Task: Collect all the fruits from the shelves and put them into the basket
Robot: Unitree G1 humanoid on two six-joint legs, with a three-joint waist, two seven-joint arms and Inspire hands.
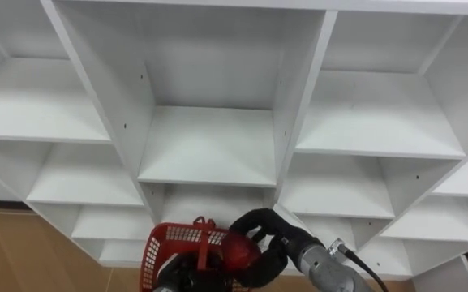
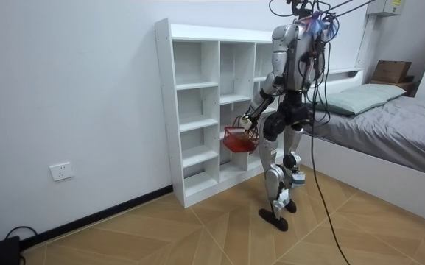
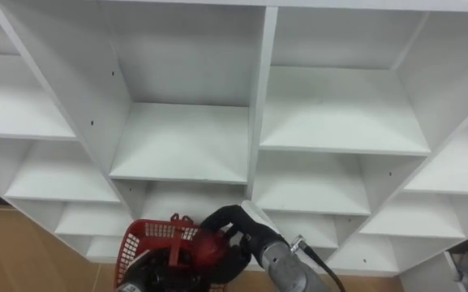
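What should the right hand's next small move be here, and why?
Probably the right hand should open its fingers and let go. It is curled round a red fruit that seems to sit just over the red basket, and the compartments of the white shelf unit in the eye views look bare, so dropping the fruit in seems the next step.

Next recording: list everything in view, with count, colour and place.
white wooden shelf unit with open compartments: one, white, against the wall before the robot
red plastic mesh basket: one, red, low before the shelf unit
red round fruit: one, red, over the basket
grey-covered bed: one, grey, room view's right
brown cardboard box: one, brown, beyond the bed
white wall socket: one, white, low on the wall
left hand: dark, at the basket
right hand: black, fingers curled round the fruit
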